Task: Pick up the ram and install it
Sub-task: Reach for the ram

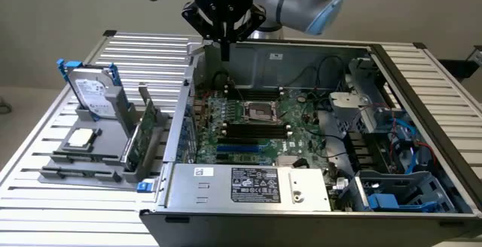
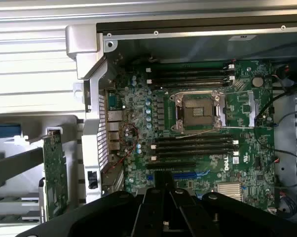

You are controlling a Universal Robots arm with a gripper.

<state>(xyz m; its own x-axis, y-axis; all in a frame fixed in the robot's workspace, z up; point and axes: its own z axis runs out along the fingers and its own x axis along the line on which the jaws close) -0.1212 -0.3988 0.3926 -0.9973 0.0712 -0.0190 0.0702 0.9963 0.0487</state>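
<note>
My gripper (image 1: pixel 224 57) hangs shut, fingers pointing down, over the back of the open computer case (image 1: pixel 226 202), at the exterior view's left. Nothing shows between its fingers. In the wrist view the dark closed fingers of the gripper (image 2: pixel 163 180) hover above the green motherboard (image 2: pixel 198 123). Just beyond them lie the lower bank of long black memory slots (image 2: pixel 193 145). A second bank (image 2: pixel 188 75) sits past the CPU socket (image 2: pixel 197 111). In the exterior view the motherboard (image 1: pixel 301 126) lies well below the gripper. The ram is in the low slots at the front of the grey holder, at the left.
At the exterior view's left, a grey holder (image 1: pixel 98 171) carries a hard drive (image 1: pixel 94 95), a CPU chip (image 1: pixel 81 139) and an upright green expansion card (image 1: pixel 147 128) (image 2: pixel 55 173). Power supply (image 1: pixel 249 182) fills the case front. Cables and a blue drive bay (image 1: pixel 391 199) crowd the right.
</note>
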